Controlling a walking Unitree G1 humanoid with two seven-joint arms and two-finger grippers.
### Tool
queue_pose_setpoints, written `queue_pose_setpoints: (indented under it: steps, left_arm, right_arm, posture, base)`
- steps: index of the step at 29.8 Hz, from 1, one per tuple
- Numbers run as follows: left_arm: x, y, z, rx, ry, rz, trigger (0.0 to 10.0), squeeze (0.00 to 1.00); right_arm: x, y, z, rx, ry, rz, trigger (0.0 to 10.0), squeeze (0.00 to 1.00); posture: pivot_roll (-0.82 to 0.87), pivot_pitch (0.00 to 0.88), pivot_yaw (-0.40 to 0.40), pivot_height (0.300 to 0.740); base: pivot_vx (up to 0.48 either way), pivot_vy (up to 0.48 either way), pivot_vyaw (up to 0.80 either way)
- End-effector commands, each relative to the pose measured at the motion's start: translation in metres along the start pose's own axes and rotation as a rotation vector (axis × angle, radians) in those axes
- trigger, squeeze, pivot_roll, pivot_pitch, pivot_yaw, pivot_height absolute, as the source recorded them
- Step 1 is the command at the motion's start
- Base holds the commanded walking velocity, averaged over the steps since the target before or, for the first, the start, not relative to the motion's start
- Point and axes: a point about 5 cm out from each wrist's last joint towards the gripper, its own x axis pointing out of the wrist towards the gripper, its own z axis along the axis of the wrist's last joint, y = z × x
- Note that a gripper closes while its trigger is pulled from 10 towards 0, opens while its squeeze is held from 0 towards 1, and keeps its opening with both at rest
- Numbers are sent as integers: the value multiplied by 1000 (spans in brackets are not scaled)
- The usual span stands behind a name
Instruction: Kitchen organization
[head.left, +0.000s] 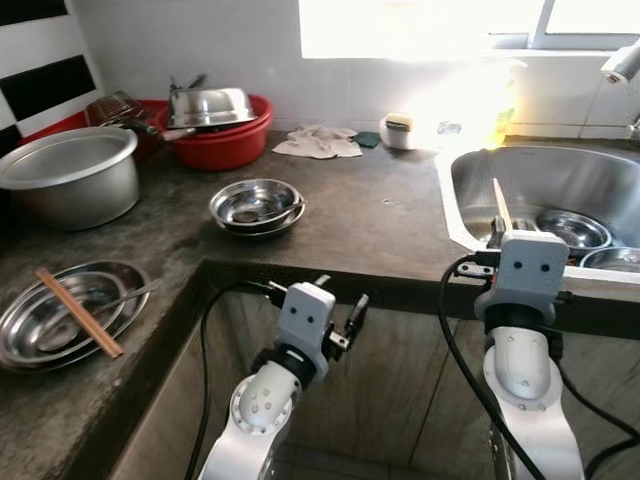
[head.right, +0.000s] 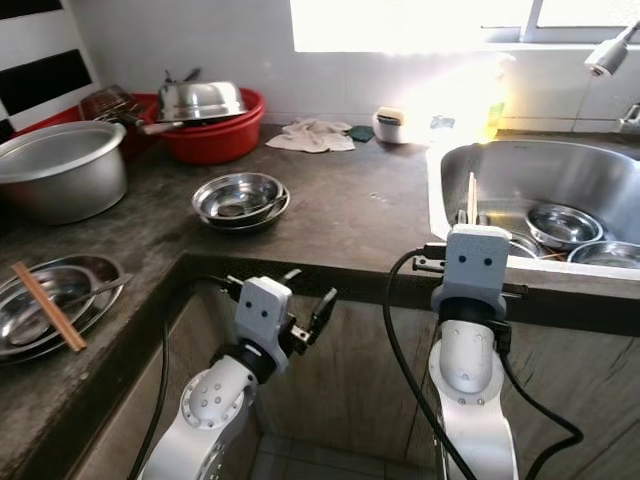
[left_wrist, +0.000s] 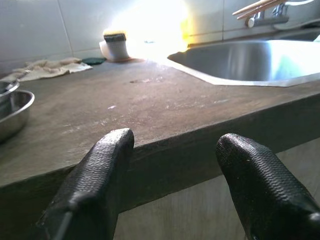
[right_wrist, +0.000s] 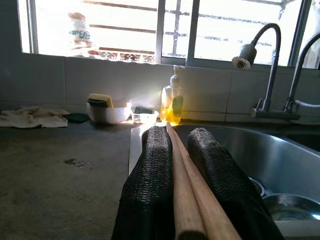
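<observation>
Chopsticks (right_wrist: 192, 195) pinched in right claw (right_wrist: 187, 165) — above sink (head.left: 470, 235) edge.

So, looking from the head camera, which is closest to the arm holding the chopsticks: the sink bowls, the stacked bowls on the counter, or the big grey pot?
From the right gripper, which holds chopsticks:
1. Sink bowls, just beyond it in the sink.
2. Stacked bowls, mid-counter, to its left.
3. Grey pot, far left.

red basin (head.left: 228, 140) | pale wooden chopsticks (right_wrist: 192, 195) | yellow soap bottle (right_wrist: 171, 102) | dark grey counter (head.left: 370, 215)
</observation>
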Motion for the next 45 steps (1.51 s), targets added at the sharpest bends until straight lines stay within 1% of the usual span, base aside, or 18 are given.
queue_pose_setpoints:
  steps: [1,7,9,10,21,29,35,37,38,39,40,41,42,43,45]
  left_arm:
    - [-1,0,-1,17,1,3,10000,0]
    - [0,0,-1,18,0,3,10000,0]
    - [0,1,-1,12,0,6,10000,0]
    - [0,2,-1,12,1,12,10000,0]
    - [0,1,-1,19,2,15,10000,0]
    - [1,2,-1,23,-1,16,10000,0]
    - [1,1,-1,24,-3,14,10000,0]
    - [1,0,-1,6,-5,16,10000,0]
    - [1,0,-1,6,-5,16,10000,0]
    - [1,1,-1,-1,-6,20,10000,0]
    - [1,3,-2,0,4,46,10000,0]
    - [1,8,-3,8,18,79,10000,0]
    - [1,8,-3,8,18,79,10000,0]
    - [1,10,-4,5,19,86,10000,0]
    - [0,9,-4,3,20,85,10000,0]
  right_arm:
    - [1,1,5,4,-23,-2,0,0]
    - [2,1,5,2,-18,1,0,0]
    - [3,1,5,-1,-20,2,0,0]
    - [4,2,5,-6,-22,6,9961,0]
    - [10,4,4,-10,-5,37,10000,0]
    - [13,4,5,-10,-9,38,10000,0]
    - [19,0,8,-15,-10,41,10000,0]
    - [26,-3,9,-14,3,47,10000,0]
    - [26,-3,9,-14,3,47,10000,0]
    - [29,-3,10,-18,10,54,10000,0]
    - [33,-3,8,-24,40,66,10000,0]
    - [40,-2,4,-42,101,109,10000,0]
    - [40,-2,4,-42,101,109,10000,0]
    - [45,-1,1,-68,144,147,10000,0]
    - [49,-2,-2,-83,175,165,10000,0]
  posture:
    - [98,0,21,740]
    - [97,0,19,740]
    - [97,0,19,740]
    - [97,0,18,740]
    - [100,0,10,740]
    - [98,0,11,740]
    - [94,0,11,740]
    - [94,0,9,740]
    - [94,0,9,740]
    - [95,0,9,740]
    - [98,0,5,740]
    - [99,0,3,740]
    - [99,0,3,740]
    - [105,0,-3,740]
    - [107,0,-6,740]
  base:
    - [0,-442,0]
    - [0,-441,-800]
    - [307,-368,0]
    - [300,-289,0]
    - [311,-350,0]
    - [320,-352,0]
    - [321,-354,0]
    - [392,-159,0]
    - [428,0,0]
    - [461,0,0]
    - [0,0,0]
    - [0,0,0]
    - [0,0,0]
    - [0,0,0]
    - [0,0,0]
